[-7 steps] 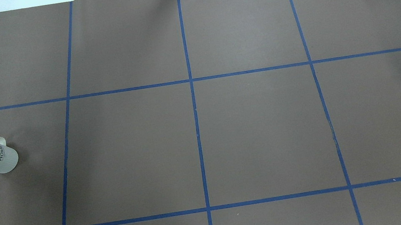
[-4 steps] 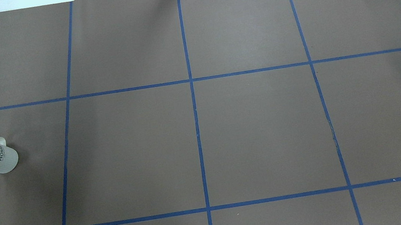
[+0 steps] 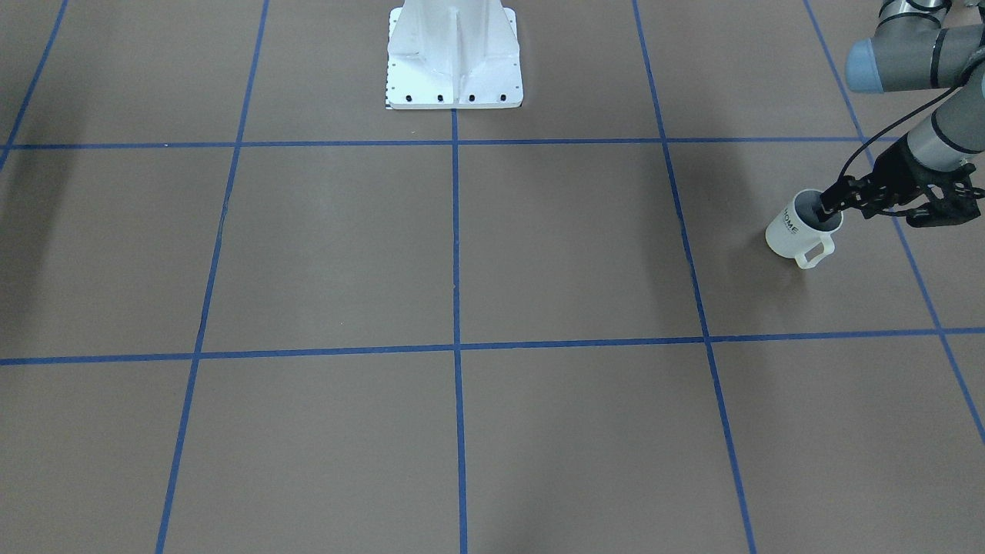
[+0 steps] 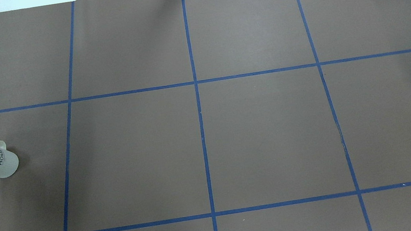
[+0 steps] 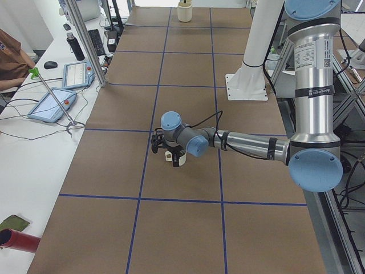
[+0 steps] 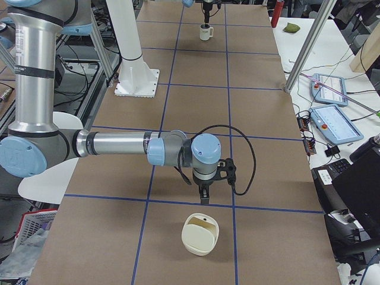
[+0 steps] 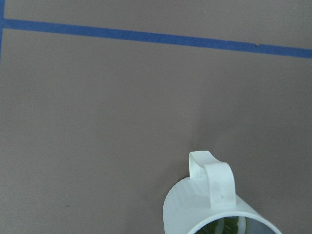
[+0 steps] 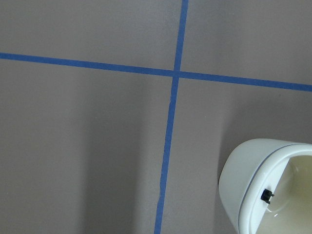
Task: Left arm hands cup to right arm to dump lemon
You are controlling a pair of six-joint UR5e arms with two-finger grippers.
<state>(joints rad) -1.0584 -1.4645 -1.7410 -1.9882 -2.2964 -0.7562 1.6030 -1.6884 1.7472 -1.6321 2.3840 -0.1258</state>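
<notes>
My left pincer hangs at the rim of the cup, its tip dipping into the mouth. I cannot tell whether it is spread or closed. The cup stands upright on the tabletop, with the lemon low inside it and the handle near my tip. If I clamp off-centre on the thin wall, I judge the cup could tip or skid and spill the lemon early. My right pincer hovers well apart from the cup, and I cannot tell its state either.
</notes>
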